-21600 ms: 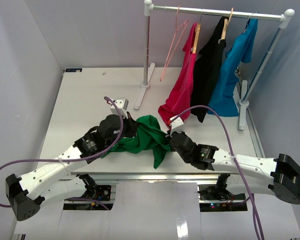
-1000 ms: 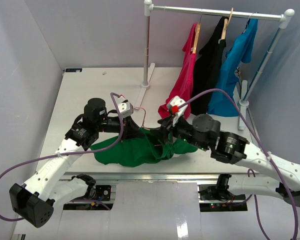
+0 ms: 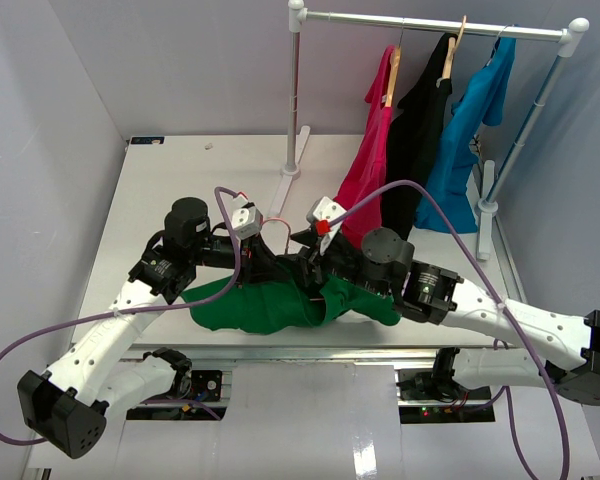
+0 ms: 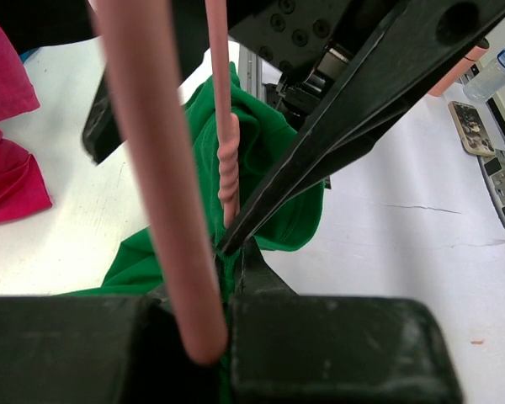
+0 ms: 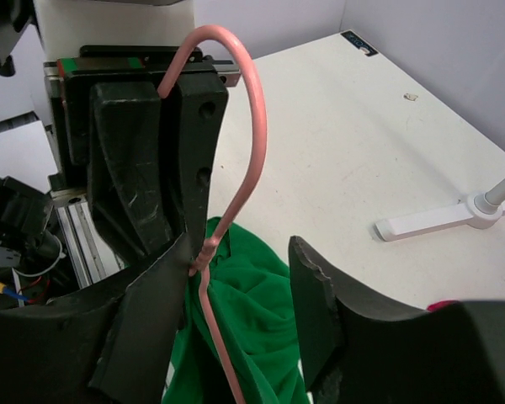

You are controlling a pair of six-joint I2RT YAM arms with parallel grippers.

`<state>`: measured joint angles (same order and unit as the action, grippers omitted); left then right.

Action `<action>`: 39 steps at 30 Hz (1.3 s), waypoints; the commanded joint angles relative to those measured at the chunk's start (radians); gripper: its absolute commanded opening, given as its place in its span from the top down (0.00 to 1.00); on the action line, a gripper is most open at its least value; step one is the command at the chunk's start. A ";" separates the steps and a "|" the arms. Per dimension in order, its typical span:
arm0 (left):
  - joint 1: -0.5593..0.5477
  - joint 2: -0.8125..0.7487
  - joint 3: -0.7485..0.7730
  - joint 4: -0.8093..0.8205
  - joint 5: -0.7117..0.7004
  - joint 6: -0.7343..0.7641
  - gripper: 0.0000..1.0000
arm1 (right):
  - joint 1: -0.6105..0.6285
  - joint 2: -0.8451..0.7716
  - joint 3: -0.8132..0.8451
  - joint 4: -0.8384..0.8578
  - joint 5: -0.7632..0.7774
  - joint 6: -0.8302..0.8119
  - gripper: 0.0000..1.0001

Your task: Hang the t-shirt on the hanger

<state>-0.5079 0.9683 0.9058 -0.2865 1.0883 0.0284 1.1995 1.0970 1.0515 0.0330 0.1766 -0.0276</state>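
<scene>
The green t-shirt (image 3: 265, 306) hangs bunched above the table near its front edge. The pink hanger (image 3: 276, 226) stands up from it, with its hook on top. My left gripper (image 3: 263, 262) is shut on the hanger's wire just under the twisted neck, with green cloth pinched beside it. In the left wrist view the hanger (image 4: 162, 168) runs into the shut gripper (image 4: 229, 252). My right gripper (image 3: 306, 266) is open. In the right wrist view its gripper (image 5: 240, 252) straddles the hanger's neck (image 5: 204, 257) above the t-shirt (image 5: 257, 328), its left finger (image 5: 151, 328) touching the wire.
A clothes rack (image 3: 430, 24) stands at the back right with a magenta-red shirt (image 3: 372, 150), a black shirt (image 3: 420, 130) and a turquoise-blue shirt (image 3: 465, 140). Its feet (image 3: 292, 170) rest on the white table (image 3: 170, 180). Both arms crowd the front centre.
</scene>
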 commanded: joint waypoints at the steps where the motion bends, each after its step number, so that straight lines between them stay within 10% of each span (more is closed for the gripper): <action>1: -0.004 -0.032 -0.005 0.043 0.049 -0.002 1.00 | -0.012 -0.074 -0.013 0.065 -0.031 -0.010 0.47; 13: -0.004 -0.029 -0.005 0.112 0.122 -0.064 1.00 | -0.054 -0.016 0.011 0.103 -0.300 -0.026 0.63; 19: -0.004 -0.029 -0.021 0.119 0.139 -0.062 1.00 | -0.059 -0.039 -0.045 0.173 -0.301 -0.050 0.92; 22: -0.004 -0.022 -0.025 0.121 0.143 -0.067 1.00 | -0.060 -0.066 -0.080 0.217 -0.282 -0.054 0.92; 29: -0.004 -0.078 -0.025 0.122 0.043 -0.087 0.57 | -0.082 -0.136 -0.081 0.128 -0.229 -0.065 0.92; 39: -0.004 -0.105 -0.001 0.094 -0.097 -0.038 0.57 | -0.107 -0.290 -0.050 -0.030 -0.253 -0.058 0.92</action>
<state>-0.5125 0.8512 0.8792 -0.1719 1.0356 -0.0239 1.1020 0.8515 0.9573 0.0290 -0.1009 -0.0605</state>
